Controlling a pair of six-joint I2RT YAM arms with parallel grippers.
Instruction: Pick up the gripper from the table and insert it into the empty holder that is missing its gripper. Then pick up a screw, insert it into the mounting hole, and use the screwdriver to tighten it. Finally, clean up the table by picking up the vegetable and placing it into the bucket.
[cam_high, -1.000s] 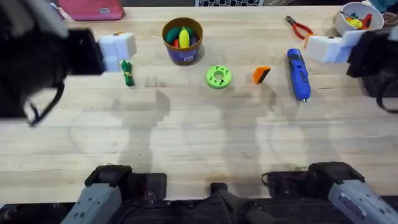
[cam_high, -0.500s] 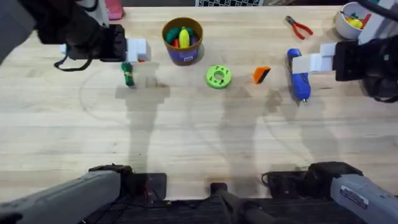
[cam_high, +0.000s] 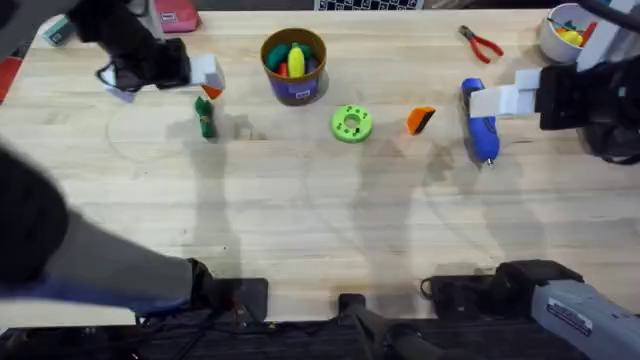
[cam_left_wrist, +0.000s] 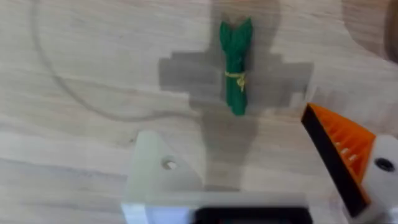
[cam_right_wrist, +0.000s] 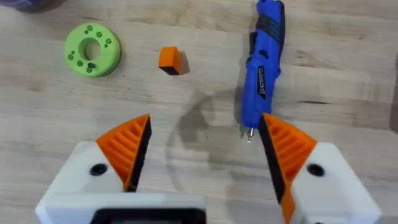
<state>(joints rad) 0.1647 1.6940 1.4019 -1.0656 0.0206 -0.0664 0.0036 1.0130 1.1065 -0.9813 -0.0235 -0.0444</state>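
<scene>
Fingers of left gripper (cam_left_wrist: 249, 186) spread apart, one bare white holder (cam_left_wrist: 158, 177); slim banded green vegetable (cam_left_wrist: 236, 65) on wood beyond gap. Right gripper (cam_right_wrist: 202, 152) spread, ribbed orange pads; glossy blue screwdriver (cam_right_wrist: 261, 68) near one pad.

- A pale wood-plank worktop (cam_high: 320, 230) spans the frame, its grain running side to side.
- Soft grey shadows fall across its centre.
- A dark strip of room lies beyond the far edge, along the top.

The vegetable (cam_high: 205, 118) lies left of the bucket (cam_high: 294, 66); the gripper (cam_high: 421, 120) lies left of the screwdriver (cam_high: 479, 122).
</scene>
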